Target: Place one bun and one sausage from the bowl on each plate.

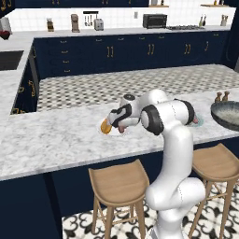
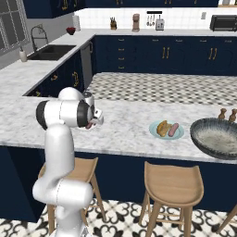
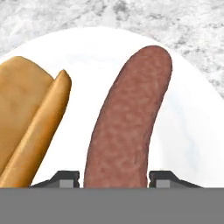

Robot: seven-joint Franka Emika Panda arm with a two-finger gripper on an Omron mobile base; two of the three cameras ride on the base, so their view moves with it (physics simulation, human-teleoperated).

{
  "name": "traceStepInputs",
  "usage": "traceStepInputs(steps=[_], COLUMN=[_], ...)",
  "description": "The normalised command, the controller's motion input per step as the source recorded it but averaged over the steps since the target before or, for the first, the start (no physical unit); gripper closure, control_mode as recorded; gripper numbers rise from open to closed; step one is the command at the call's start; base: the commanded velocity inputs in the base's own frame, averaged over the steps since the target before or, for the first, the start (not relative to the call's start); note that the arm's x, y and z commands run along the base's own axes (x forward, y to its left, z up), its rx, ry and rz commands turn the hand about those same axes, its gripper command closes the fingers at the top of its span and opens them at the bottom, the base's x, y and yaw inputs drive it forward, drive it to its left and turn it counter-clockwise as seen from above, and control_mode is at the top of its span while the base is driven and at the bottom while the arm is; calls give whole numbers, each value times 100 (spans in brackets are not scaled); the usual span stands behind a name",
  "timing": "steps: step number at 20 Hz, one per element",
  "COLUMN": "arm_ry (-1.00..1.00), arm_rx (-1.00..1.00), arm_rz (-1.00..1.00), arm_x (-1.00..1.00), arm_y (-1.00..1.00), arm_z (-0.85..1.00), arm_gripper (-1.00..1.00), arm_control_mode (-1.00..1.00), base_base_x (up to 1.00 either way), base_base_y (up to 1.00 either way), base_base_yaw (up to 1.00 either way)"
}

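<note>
The arm (image 1: 173,154) is glossy white, built of thick rounded tube sections with bulging elbows. Dark, near-black rings mark its joints. The hand is white with black patches, and two small dark grey fingertips (image 3: 68,178) end it.

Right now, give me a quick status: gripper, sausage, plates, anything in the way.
Gripper low over white plate, fingertips either side of sausage; grip unclear. Bun beside it on same plate. Blue plate already has bun and sausage. Bowl looks empty. Nothing in the way.
</note>
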Motion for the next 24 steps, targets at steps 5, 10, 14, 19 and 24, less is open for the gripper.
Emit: traceStepInputs(steps=[5, 10, 14, 19, 24], arm_ry=[-3, -6, 5, 14, 21], arm_rx=[1, 3, 13, 6, -4], arm_rz=[-3, -5, -9, -18, -23], arm_x=[-32, -100, -100, -100, -96], arm_y=[0, -21, -54, -72, -78], arm_z=[72, 95, 85, 41, -6], arm_gripper=[-100, -100, -100, -100, -100], arm_control_mode=[-100, -100, -100, -100, -100], base_base_x=[0, 0, 0, 0, 0], base_base_y=[0, 0, 0, 0, 0], base_base_yaw=[0, 0, 0, 0, 0])
